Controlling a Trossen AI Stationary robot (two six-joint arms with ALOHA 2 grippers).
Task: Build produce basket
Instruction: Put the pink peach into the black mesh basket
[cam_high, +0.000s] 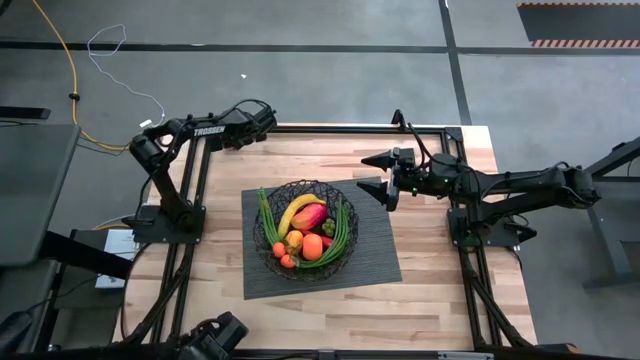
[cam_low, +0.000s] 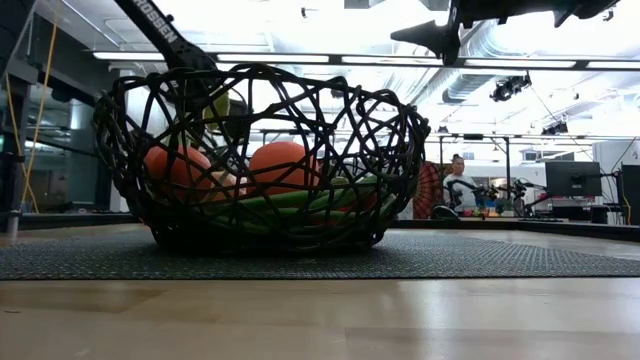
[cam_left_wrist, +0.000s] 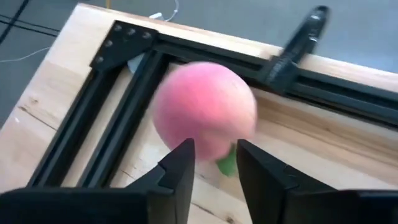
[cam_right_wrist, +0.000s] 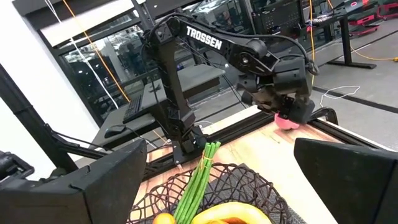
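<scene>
While the left gripper (cam_left_wrist: 211, 165) closes narrowly on a smooth pink toy peach at the table's eleven o'clock corner, it looks light, rounded, slippery; grip at its leaf end. Right gripper (cam_high: 383, 177) hangs wide open.

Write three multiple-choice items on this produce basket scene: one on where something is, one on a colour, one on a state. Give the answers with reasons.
1. Where is the pink toy peach?
A. in the basket
B. at the table's far left corner, at the left gripper
C. under the right gripper

2. What colour is the mat under the basket?
A. dark grey
B. white
C. red

3. How do the right gripper's jaws stand?
A. shut on a banana
B. wide open, empty
C. shut on the basket rim

Answers:
1 B, the left wrist view shows the peach at the left gripper's fingertips by the corner frame.
2 A, seen from above.
3 B, both wide-set jaws hold nothing.
</scene>
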